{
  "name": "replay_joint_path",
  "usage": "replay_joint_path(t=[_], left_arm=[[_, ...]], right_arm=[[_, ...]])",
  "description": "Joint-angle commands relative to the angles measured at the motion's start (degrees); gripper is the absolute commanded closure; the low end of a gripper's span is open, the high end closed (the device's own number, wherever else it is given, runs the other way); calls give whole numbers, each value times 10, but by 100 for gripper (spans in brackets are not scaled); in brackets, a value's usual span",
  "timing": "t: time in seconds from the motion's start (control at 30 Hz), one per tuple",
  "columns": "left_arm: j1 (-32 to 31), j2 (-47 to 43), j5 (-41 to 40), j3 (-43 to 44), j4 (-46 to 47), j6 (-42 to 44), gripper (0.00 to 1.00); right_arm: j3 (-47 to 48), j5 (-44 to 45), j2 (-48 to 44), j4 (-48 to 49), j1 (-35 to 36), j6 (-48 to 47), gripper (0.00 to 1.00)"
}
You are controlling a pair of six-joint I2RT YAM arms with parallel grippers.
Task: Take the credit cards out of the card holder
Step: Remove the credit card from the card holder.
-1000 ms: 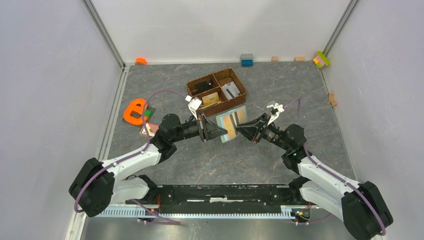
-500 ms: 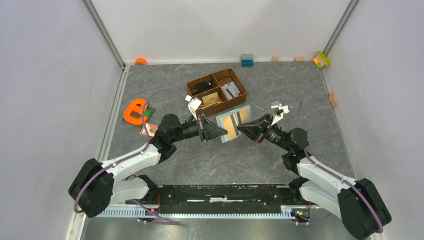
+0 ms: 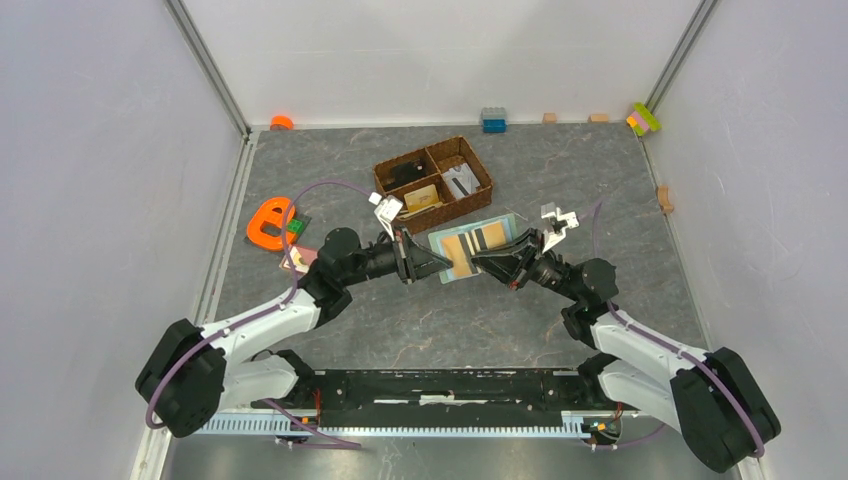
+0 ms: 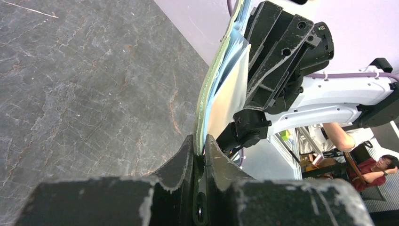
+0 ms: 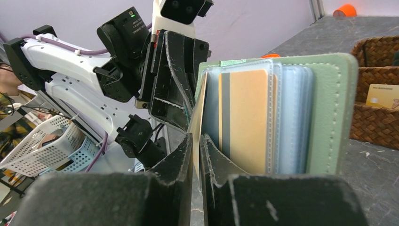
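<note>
Since a second ago the wallet has tipped flatter, showing more of its inside. It hangs off the table between the left gripper and right gripper; their fingertips are too small to read from above.

Left wrist: jaws pinch the wallet's green edge, its top cut off.

Right wrist: jaws nip a tan card seen edge-on, its lower end hidden. A second card sits slotted.

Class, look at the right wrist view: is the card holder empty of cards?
No: a tan card with a dark stripe sits in a slot of the open holder.
</note>
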Motion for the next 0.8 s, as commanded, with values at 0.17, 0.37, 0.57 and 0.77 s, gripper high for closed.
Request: replay_joint_path(t=[0.17, 0.37, 0.57, 0.77], left_arm=[[-2, -24, -7, -7, 55, 15, 97], [-2, -39, -34, -14, 41, 21, 98], [-2, -61, -60, -24, 28, 27, 98], [-2, -76, -77, -31, 23, 31, 98]], right_arm=[[20, -60, 11, 41, 26, 11, 86], [17, -16, -17, -22, 24, -28, 100], [3, 30, -59, -69, 6, -49, 100], [-9, 52, -78, -79, -12, -45, 100]])
